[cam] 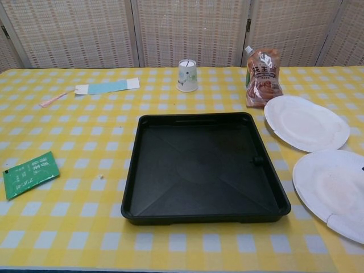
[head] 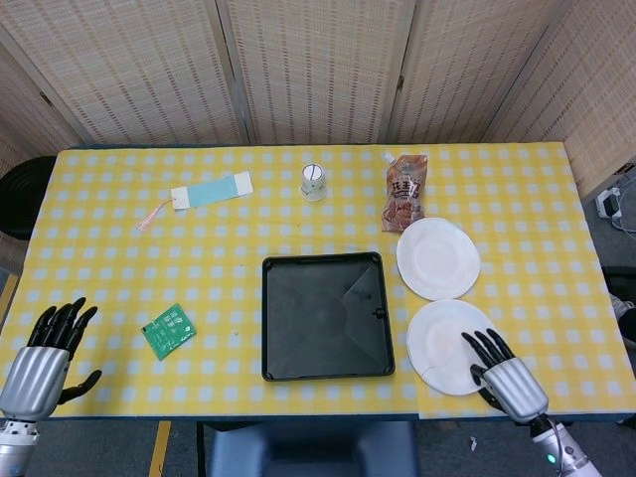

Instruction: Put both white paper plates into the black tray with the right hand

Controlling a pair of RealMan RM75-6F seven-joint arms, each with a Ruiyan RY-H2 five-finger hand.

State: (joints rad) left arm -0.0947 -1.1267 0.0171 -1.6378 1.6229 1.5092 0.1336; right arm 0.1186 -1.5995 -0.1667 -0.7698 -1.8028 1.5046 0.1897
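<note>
The black tray (head: pixel 318 318) lies empty at the middle front of the table, also in the chest view (cam: pixel 205 168). Two white paper plates sit to its right: the far plate (head: pixel 438 258) (cam: pixel 306 122) and the near plate (head: pixel 442 343) (cam: pixel 330 187). My right hand (head: pixel 502 373) is at the table's front right with its fingers spread, their tips over the near plate's right front rim. Whether they press on the plate I cannot tell. My left hand (head: pixel 45 353) hovers at the front left corner, fingers apart and holding nothing.
At the back stand a paper cup (head: pixel 313 181) and a brown snack pouch (head: pixel 405 197), the pouch just behind the far plate. A blue bookmark (head: pixel 211 190) lies at the back left and a green packet (head: pixel 168 331) left of the tray.
</note>
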